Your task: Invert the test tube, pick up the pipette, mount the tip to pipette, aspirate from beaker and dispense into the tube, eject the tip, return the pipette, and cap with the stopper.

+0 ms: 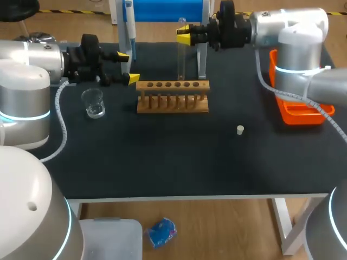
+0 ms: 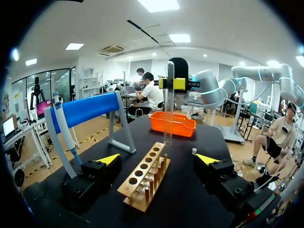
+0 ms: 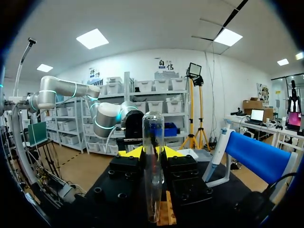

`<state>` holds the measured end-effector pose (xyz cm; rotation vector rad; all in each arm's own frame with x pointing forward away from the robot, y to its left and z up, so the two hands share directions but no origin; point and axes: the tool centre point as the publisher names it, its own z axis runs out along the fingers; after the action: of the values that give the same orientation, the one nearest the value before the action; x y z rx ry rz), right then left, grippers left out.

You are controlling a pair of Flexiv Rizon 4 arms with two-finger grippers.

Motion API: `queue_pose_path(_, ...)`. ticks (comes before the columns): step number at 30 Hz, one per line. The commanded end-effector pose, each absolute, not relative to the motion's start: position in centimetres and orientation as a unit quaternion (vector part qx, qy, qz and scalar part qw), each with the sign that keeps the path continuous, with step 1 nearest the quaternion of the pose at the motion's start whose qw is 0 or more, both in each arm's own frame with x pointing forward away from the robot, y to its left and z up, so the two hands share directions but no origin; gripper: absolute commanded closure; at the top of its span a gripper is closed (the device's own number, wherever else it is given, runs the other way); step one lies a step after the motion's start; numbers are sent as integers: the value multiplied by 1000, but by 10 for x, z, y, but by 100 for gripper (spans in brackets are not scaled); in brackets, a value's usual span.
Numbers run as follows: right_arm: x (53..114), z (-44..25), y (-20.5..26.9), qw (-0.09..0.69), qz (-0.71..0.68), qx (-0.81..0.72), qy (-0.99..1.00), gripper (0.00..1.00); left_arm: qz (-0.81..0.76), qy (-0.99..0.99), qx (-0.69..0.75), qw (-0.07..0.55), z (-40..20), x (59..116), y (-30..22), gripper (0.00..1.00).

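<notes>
The test tube [image 1: 181, 51] stands upright in your head view, its lower end just over the wooden rack [image 1: 172, 97]; you cannot tell whether it touches the rack. Your right gripper [image 1: 184, 36] clamps the tube near its top from both sides, above the rack's back edge. Your left gripper [image 1: 128, 67] sits just off the rack's left end, fingers spread wide with nothing between them. The glass beaker [image 1: 93, 103] stands further left of the rack, apart from it. The small white stopper [image 1: 240, 129] lies to the rack's right and nearer you. The orange tray [image 1: 297, 112] sits well right of the rack. The pipette [image 1: 129, 32] hangs on the blue stand [image 1: 168, 10] behind the rack.

From the left wrist you see your left gripper [image 2: 158, 159] released, one yellow tip on each side of the rack [image 2: 145, 179]. The test tube [image 2: 169, 104] rises upright past the rack's far end, gripped high up by the right gripper [image 2: 173, 83]. The stopper [image 2: 194, 151] lies beside the rack's far end, the orange tray [image 2: 172, 124] beyond it, and the pipette [image 2: 61, 130] on the blue stand [image 2: 88, 110] off to the rack's other side.

From the right wrist, the right gripper [image 3: 153, 153] is closed on the test tube [image 3: 153, 185], whose upper end looks rounded. A corner of the rack [image 3: 165, 214] shows under the tube.
</notes>
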<state>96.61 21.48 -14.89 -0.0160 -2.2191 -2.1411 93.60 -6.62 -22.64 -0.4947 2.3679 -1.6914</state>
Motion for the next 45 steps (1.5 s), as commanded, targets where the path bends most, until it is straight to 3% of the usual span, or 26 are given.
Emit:
queue_pose_path(1, 965, -149, 214, 29, -694, -6, -720, 100, -570, 799, -167, 94, -226, 936, -66, 0)
queue_pose_path(6, 965, -149, 214, 29, -694, -6, -720, 100, -570, 799, -167, 94, -226, 936, -66, 0)
queue_pose_path(7, 966, -156, 213, 93, -675, -51, -731, 100, -570, 799, -167, 94, -226, 936, -66, 0)
queue_pose_path(8, 964, -159, 213, 137, -659, -78, -735, 60, -570, 799, -167, 94, -226, 936, -66, 0)
queue_pose_path(9, 964, -160, 212, 184, -655, -116, -724, 73, -570, 799, -167, 94, -226, 936, -66, 0)
queue_pose_path(10, 962, -156, 211, 218, -655, -124, -713, 100, -570, 799, -167, 94, -226, 936, -66, 0)
queue_pose_path(17, 969, -138, 213, 364, -653, -316, -584, 100, -570, 799, -167, 94, -226, 936, -66, 0)
queue_pose_path(22, 980, -141, 214, 384, -645, -449, -485, 100, -570, 799, -167, 94, -226, 936, -66, 0)
queue_pose_path(40, 977, -148, 219, 353, -649, -437, -513, 100, -570, 799, -167, 94, -226, 936, -66, 0)
queue_pose_path(45, 972, -151, 218, 418, -596, -413, -547, 100, -570, 799, -167, 94, -226, 936, -66, 0)
